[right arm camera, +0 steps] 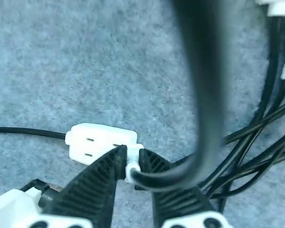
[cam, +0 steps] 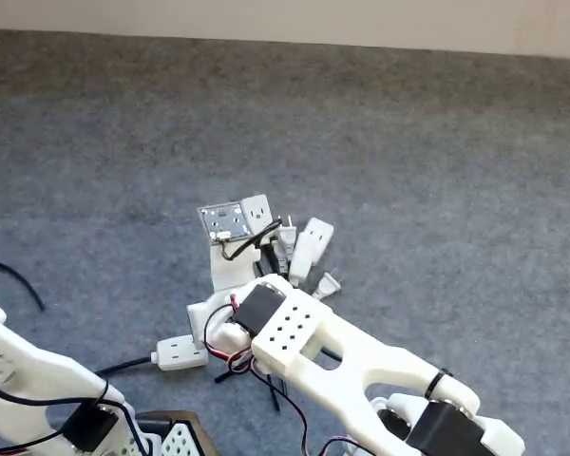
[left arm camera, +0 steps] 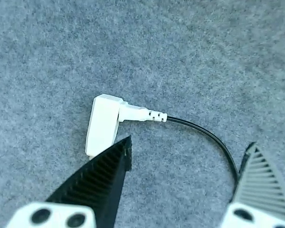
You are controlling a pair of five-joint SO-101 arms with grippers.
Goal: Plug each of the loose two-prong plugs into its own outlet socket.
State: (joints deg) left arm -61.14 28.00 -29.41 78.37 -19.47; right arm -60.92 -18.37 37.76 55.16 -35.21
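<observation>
We've got the right gripper (right arm camera: pixel 131 154) clenched on a small white two-prong plug (right arm camera: pixel 132 167) trailing a black cord (right arm camera: pixel 199 95), the plug just beside the white outlet socket (right arm camera: pixel 100 140) on grey carpet (right arm camera: pixel 61 57), and the left gripper (left arm camera: pixel 185 154) released, fingers spread over another white corded block (left arm camera: pixel 103 124).

- Surface (cam: pixel 437 142): grey felt-like cloth, matt, rough nap.
- Outlet socket (right arm camera: pixel 102 141) and plug (right arm camera: pixel 131 167): smooth white plastic, slight sheen.
- Cord (right arm camera: pixel 199 95): black, smooth sheath.
- Jaws: black ribbed matt plastic.
</observation>
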